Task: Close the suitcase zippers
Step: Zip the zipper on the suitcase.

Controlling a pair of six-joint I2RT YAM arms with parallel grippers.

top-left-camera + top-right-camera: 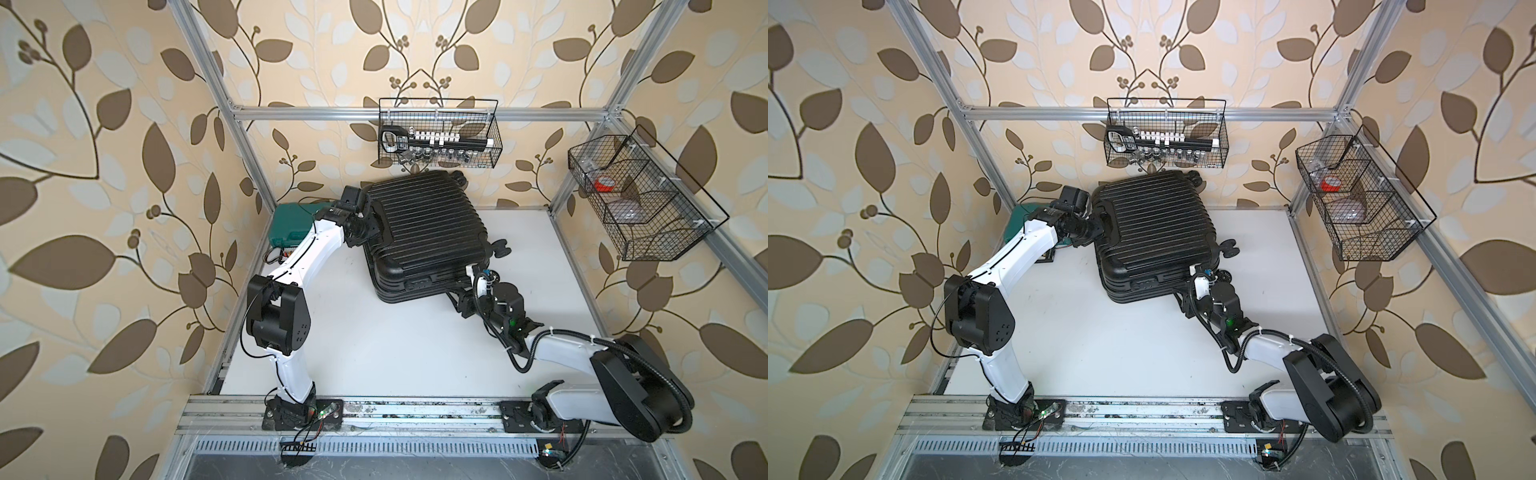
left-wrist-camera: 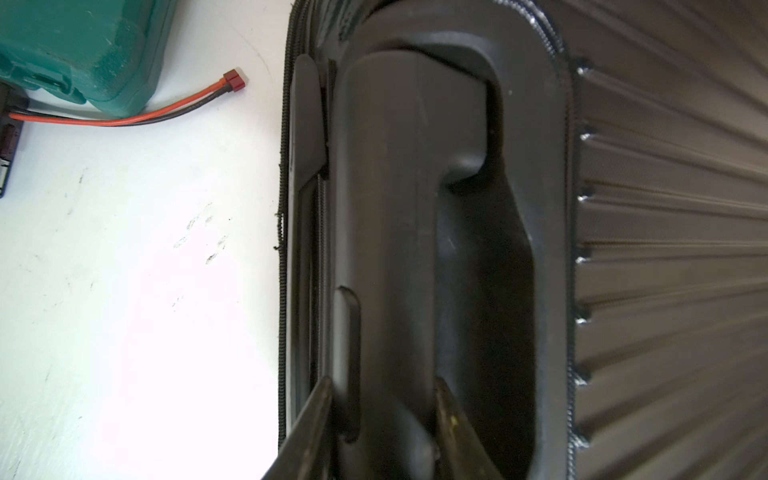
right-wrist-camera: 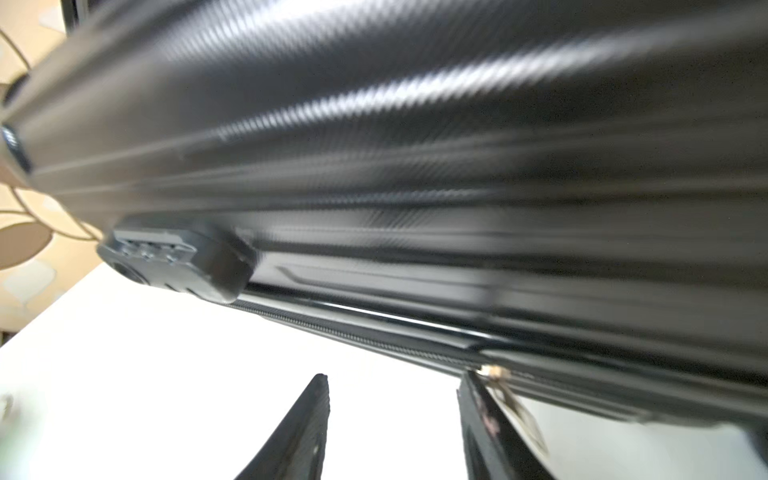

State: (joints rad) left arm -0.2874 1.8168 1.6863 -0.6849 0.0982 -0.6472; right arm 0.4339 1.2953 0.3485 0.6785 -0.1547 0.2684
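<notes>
The suitcase (image 1: 424, 232) (image 1: 1154, 232) lies flat on the white surface (image 1: 374, 332), ribbed shell upward. It sits toward the far edge and is turned somewhat askew, with its caster wheels pointing to the right edge. The jaws of the left gripper (image 2: 384, 399) are clenched on the handle (image 2: 386, 208) on the case's left side, one finger on each flank of the grip bar. In both top views that arm reaches across from the near-left corner. The zippers (image 2: 283, 208) show in the left wrist view as a thin black toothed track along the seam just outside the handle recess. In the right wrist view the track (image 3: 332, 328) runs under the combination lock (image 3: 178, 262). The right gripper (image 3: 395, 378) is low by the case's near-right corner with its jaws released, bare white surface showing between the fingers. One fingertip (image 3: 469, 386) sits right at the seam beside a small tan bit (too blurred to identify). A teal tool case (image 1: 291, 224) stands at the far-left corner, near the suitcase but apart from it, with a red-and-black wire (image 2: 166, 114) lying beside it. Two wire baskets hang on the frame, one (image 1: 440, 133) above the far edge and one (image 1: 640, 199) along the right side.
</notes>
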